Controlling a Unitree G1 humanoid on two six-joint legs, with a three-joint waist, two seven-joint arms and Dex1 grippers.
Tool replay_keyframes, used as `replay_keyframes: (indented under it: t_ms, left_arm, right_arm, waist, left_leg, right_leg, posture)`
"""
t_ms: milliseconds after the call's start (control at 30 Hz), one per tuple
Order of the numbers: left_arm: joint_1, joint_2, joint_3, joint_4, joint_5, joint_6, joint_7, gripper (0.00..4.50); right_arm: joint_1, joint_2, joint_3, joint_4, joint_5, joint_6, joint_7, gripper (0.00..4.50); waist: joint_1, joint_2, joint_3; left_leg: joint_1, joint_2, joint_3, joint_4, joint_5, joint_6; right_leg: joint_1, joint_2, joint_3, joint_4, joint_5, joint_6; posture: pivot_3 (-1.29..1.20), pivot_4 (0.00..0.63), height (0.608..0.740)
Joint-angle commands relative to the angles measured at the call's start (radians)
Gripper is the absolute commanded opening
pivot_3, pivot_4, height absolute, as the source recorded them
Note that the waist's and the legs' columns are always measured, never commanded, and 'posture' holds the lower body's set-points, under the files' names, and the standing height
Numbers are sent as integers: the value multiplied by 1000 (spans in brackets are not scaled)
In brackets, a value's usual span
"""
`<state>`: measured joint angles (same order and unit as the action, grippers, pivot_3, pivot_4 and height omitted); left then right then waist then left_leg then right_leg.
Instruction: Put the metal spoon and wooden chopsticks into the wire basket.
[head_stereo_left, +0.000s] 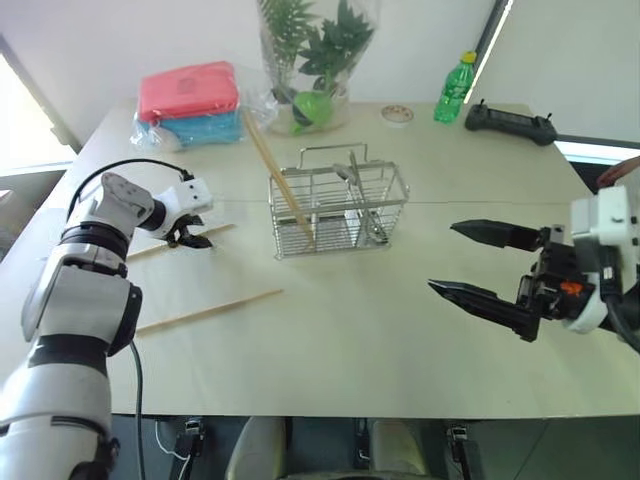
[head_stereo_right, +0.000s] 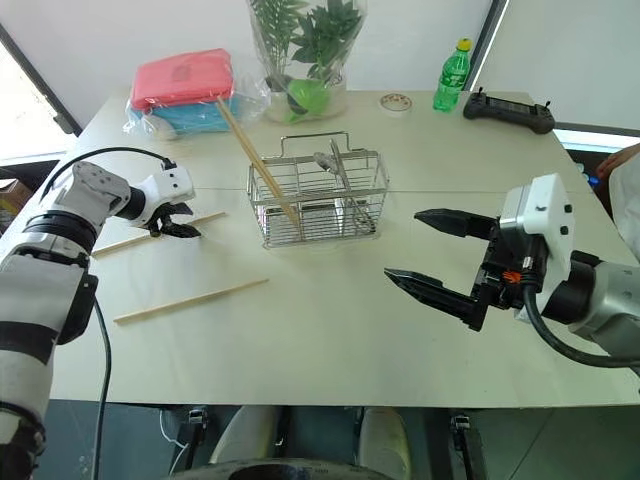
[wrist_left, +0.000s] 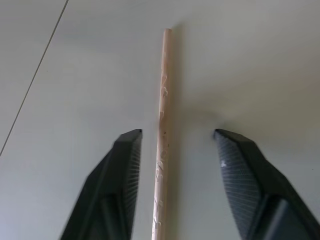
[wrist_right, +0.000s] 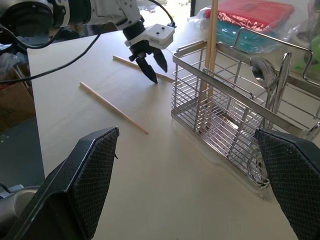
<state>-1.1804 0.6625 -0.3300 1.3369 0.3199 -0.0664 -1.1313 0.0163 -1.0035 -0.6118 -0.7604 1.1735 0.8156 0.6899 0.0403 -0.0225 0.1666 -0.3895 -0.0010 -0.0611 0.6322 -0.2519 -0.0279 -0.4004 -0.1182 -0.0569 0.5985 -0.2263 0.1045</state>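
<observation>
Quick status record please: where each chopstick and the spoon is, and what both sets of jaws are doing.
wire basket: mid-table, upright
metal spoon: standing in the basket
chopstick in basket: leaning out over the rim
chopstick under left gripper: flat on the table, between the jaws, not yet pinched
second loose chopstick: flat on the table, nearer the robot
left gripper: down at the table, jaws apart
right gripper: raised, jaws wide, empty

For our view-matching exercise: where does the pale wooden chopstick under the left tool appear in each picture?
Left eye: pale wooden chopstick, far left of table.
Right eye: same.
Left wrist: centre, between the fingers.
Right wrist: beside the left tool.
Shared landmark: chrome wire basket.
</observation>
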Motion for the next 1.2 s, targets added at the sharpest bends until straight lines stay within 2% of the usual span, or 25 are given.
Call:
replay_keyframes:
  t_ms: [33,67,100,433,567,733,833,1000,1200]
  left_arm:
    - [6,-1,13,15,19,10,18,835]
    - [5,-1,14,14,20,9,17,198]
    - [4,-1,15,14,20,8,16,36]
    - [-9,13,57,8,-6,21,39,36]
    - [-78,26,201,-9,-124,63,83,36]
    - [-212,38,447,-53,-332,136,161,36]
    - [-272,39,561,-113,-449,192,149,36]
    - [-315,19,727,-360,-686,439,155,36]
    - [-156,-126,765,-915,-900,711,323,36]
  right_arm:
    - [-20,-15,-25,0,21,-16,-13,4500]
    - [-22,-14,-21,1,22,-17,-16,4500]
    - [-24,-12,-17,2,21,-19,-19,4500]
    - [-36,-3,21,9,6,-33,-22,4500]
    - [-12,0,20,7,-8,-39,-7,4500]
    - [41,10,15,-10,-27,-45,16,4500]
    - [65,19,16,-18,-30,-52,17,4500]
    - [75,32,27,-17,-37,-61,13,4500]
    - [62,43,48,-6,-39,-68,4,4500]
  waist:
    - [0,0,0]
    - [-1,0,0]
    - [-1,0,0]
    - [-2,-1,0]
    - [-2,-2,1]
    - [0,-8,4]
    - [-3,-8,4]
    - [-11,-7,4]
    - [-12,-6,3]
  left_leg:
    - [0,0,0,0,0,0]
    - [0,0,0,0,0,0]
    - [0,0,0,0,0,0]
    - [-1,0,0,0,0,0]
    - [-2,0,0,0,0,0]
    - [-4,0,-1,0,0,0]
    - [-4,-1,0,-1,0,0]
    - [-2,0,1,-1,0,0]
    - [1,0,0,0,1,-1]
  right_leg:
    - [0,0,0,0,0,0]
    - [0,0,0,0,0,0]
    - [0,0,0,0,0,0]
    - [0,0,0,0,3,-1]
    - [-1,0,0,0,3,0]
    - [-3,0,-1,0,5,4]
    - [-2,-1,-1,-1,6,5]
    - [-2,0,-1,0,6,5]
    - [3,0,0,-2,6,6]
  posture:
    - [0,150,703]
    - [0,150,703]
    - [0,150,703]
    - [0,150,703]
    - [0,150,703]
    - [0,150,703]
    - [0,150,703]
    - [0,150,703]
    - [0,150,703]
